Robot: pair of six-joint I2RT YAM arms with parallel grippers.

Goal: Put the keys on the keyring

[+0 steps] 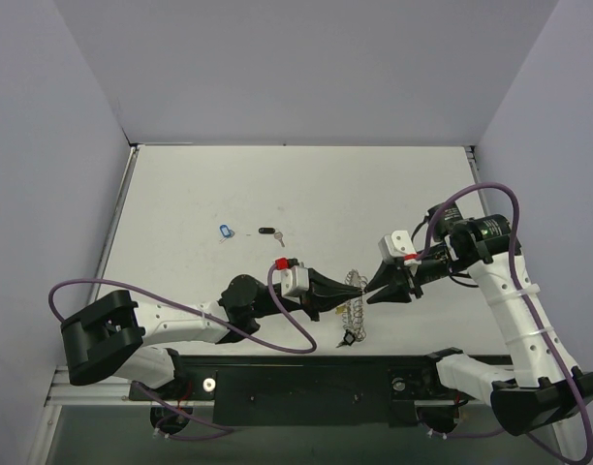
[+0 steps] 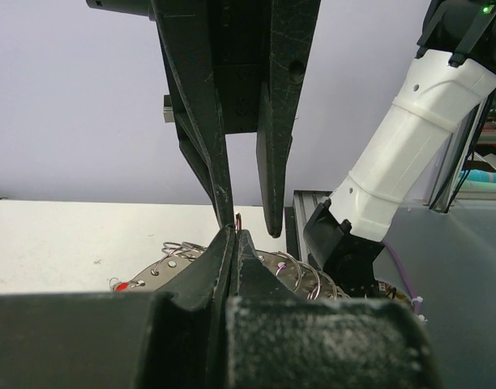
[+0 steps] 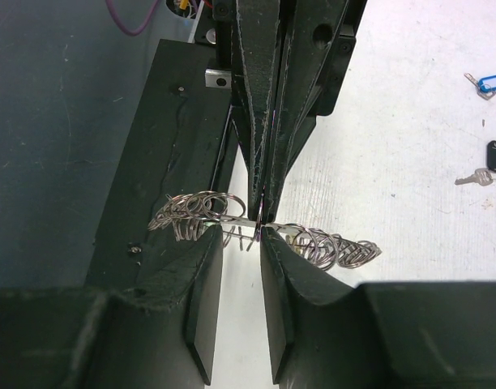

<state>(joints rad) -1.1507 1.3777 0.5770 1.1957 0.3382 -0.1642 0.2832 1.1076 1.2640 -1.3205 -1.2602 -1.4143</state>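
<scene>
The keyring (image 1: pixel 354 312), a flat silver ring rimmed with wire loops, hangs above the table between both grippers. My left gripper (image 1: pixel 345 289) (image 2: pixel 234 231) is shut on a thin wire loop at its rim. A red tag (image 2: pixel 121 285) and a black tag (image 1: pixel 348 337) hang from the keyring (image 2: pixel 171 266). Facing it, my right gripper (image 1: pixel 371 293) (image 3: pixel 242 235) is open, and its fingertips straddle the small wire loop at the left gripper's tip. Two loose keys lie on the table: one with a blue tag (image 1: pixel 227 231) (image 3: pixel 487 83), one with a black tag (image 1: pixel 270 232) (image 3: pixel 491 158).
The black base rail (image 1: pixel 306 387) runs along the near table edge right below the keyring. Purple cables (image 1: pixel 277 329) loop off both arms. Grey walls close the table (image 1: pixel 306 184) on three sides.
</scene>
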